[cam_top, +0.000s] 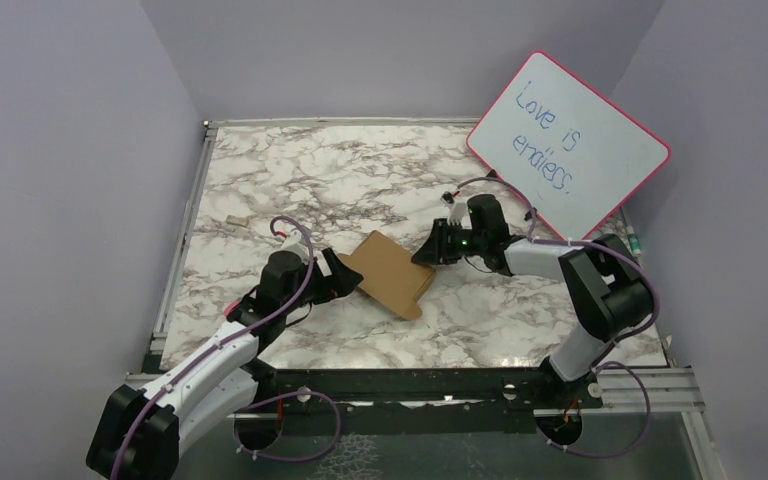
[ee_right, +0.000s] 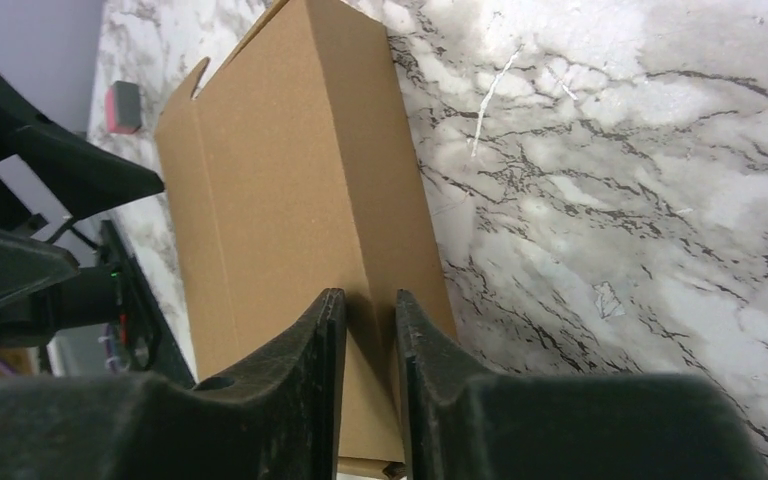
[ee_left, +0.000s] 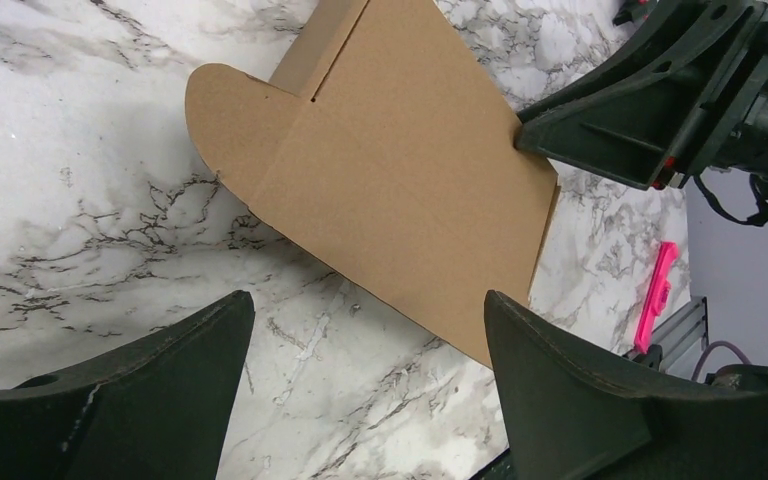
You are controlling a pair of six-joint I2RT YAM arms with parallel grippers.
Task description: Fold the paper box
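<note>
The paper box (cam_top: 392,272) lies just ahead of both: right gripper (ee_right: 370,298) nearly together astride its edge, clamp unclear; left gripper (ee_left: 365,300) apart.

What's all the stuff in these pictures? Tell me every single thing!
paper box: one, brown, middle of the table.
whiteboard: one, white with pink rim, leaning at back right.
scrap: one, tan, left side of the table.
small block: one, grey and red, near the table's left edge.
table: one, marbled white and grey.
left end effector: one, black, open, by the box.
right end effector: one, black, pinching the box.
</note>
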